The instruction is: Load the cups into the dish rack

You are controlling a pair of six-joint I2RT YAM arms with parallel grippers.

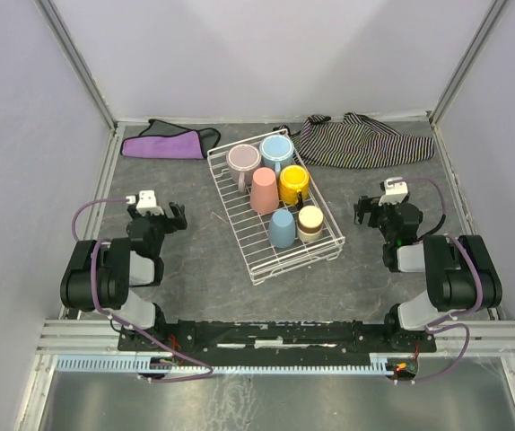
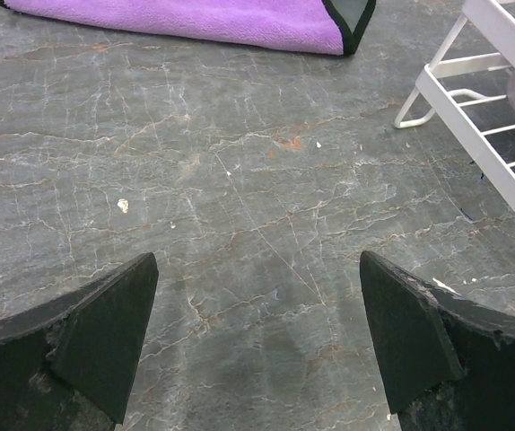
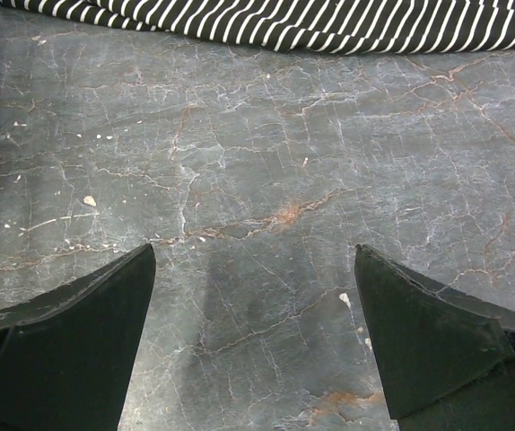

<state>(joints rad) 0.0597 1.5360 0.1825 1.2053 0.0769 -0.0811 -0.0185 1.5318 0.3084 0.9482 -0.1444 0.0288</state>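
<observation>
Well, cups (image 1: 264, 190) inside dish rack (image 1: 241, 232)

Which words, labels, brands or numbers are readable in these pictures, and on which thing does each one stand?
None: no text can be read in any view.
The cups and the rack are plain.
The purple cloth, the striped cloth and the table bear no print.

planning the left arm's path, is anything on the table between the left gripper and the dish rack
Nothing visible. Only table surface lies between the open left gripper and the dish rack; the purple cloth sits farther back, off that line. The cups already stand in the rack.
</observation>
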